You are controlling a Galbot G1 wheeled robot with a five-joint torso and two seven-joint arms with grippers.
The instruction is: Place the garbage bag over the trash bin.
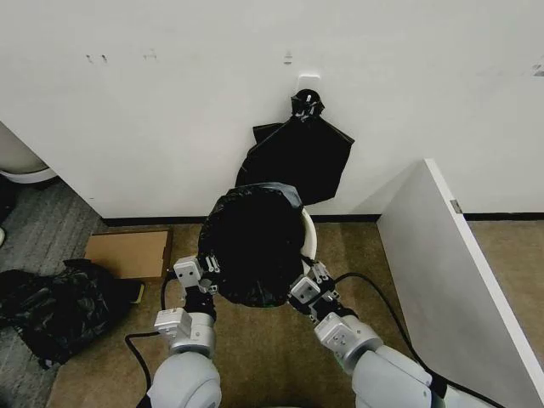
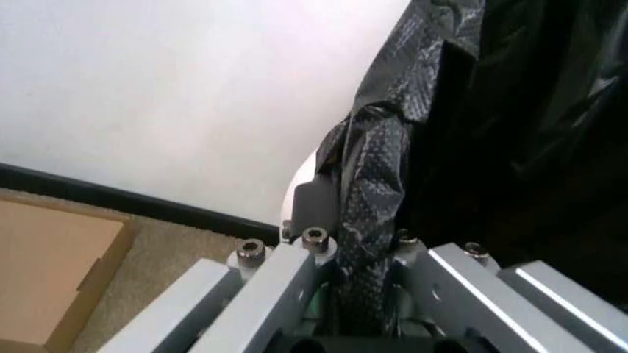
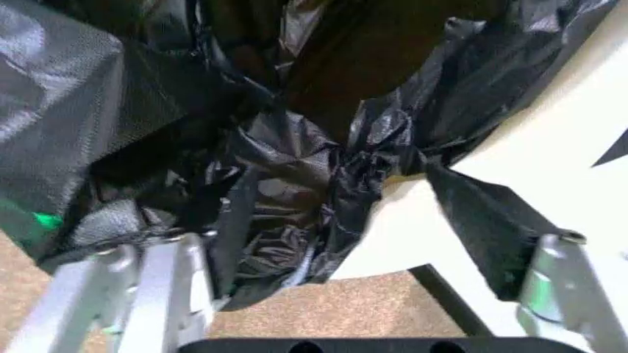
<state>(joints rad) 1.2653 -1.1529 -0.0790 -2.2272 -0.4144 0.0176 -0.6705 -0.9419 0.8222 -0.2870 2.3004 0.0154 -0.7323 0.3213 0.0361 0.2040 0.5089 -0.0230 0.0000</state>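
Observation:
The glossy black garbage bag (image 1: pixel 253 245) is draped over the round cream-white trash bin (image 1: pixel 309 237) by the wall, covering most of it. Part of the bin's rim shows on the right side. My left gripper (image 1: pixel 197 274) is at the bag's lower left edge, shut on a bunched fold of the film (image 2: pixel 371 220). Beside that fold a bit of the pale bin (image 2: pixel 306 173) shows. My right gripper (image 1: pixel 311 287) is at the bag's lower right edge and stands open (image 3: pixel 334 198). One black pad (image 3: pixel 481 220) lies against the bin wall (image 3: pixel 412 243), and crumpled bag film (image 3: pixel 294 191) sits between the fingers.
A bunch of black bags (image 1: pixel 297 153) hangs from a wall hook above the bin. A flat cardboard box (image 1: pixel 127 253) and a lumpy black heap (image 1: pixel 59 310) lie on the carpet at left. A white partition (image 1: pixel 459 280) runs along the right.

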